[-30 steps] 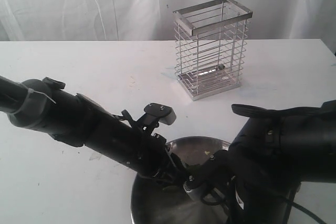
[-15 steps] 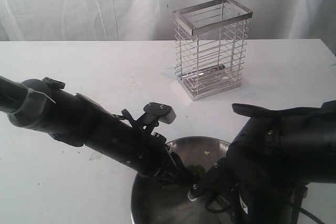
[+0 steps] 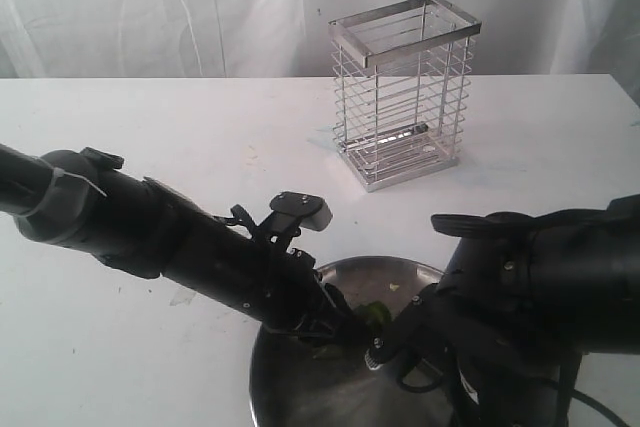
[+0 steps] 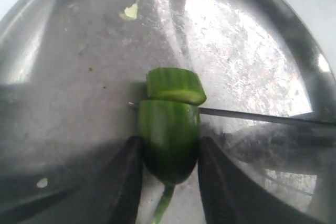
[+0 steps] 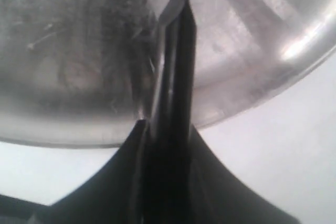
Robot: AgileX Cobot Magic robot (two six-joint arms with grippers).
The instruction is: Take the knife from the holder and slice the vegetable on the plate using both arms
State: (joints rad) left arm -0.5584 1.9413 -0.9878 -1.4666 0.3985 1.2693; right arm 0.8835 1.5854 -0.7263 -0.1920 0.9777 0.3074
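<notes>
Left gripper (image 4: 169, 182): we see it clamped on the vegetable (image 4: 169, 140), one dark finger (image 4: 125, 182) on each flank of the stem end, both touching the skin.

Vegetable: lies on the plate (image 4: 63, 77), thin stem pointing back between the fingers. Dark green, striped. In the exterior view we catch only a bit of green (image 3: 376, 314) between the two arms.

Slice (image 4: 175, 85): a short round piece at the far end, parted from the main piece along the blade line, tilted a little and touching the main piece.

Knife (image 4: 252, 116): thin blade runs across the plate and sits in the cut between slice and main piece; its tip shows just past the vegetable on the other side.

Right gripper (image 5: 167, 145): we note it closed on the knife's black handle (image 5: 176, 77), fingers pressed to both sides. Blade leads out over the plate (image 5: 68, 66); the plate rim and white table (image 5: 294, 129) lie under the handle.

Plate: shiny steel, at the near edge of the table (image 3: 150, 147), partly hidden by both arms in the exterior view (image 3: 300, 387). Small pale scraps (image 4: 130, 10) lie on it, apart from the vegetable.

Holder (image 3: 403, 90): upright wire basket at the back of the table, well apart from the plate. We see no utensil standing in it.

Arms: left arm (image 3: 160, 242) reaches in low from the left, right arm (image 3: 540, 287) from the right; they meet over the plate.
</notes>
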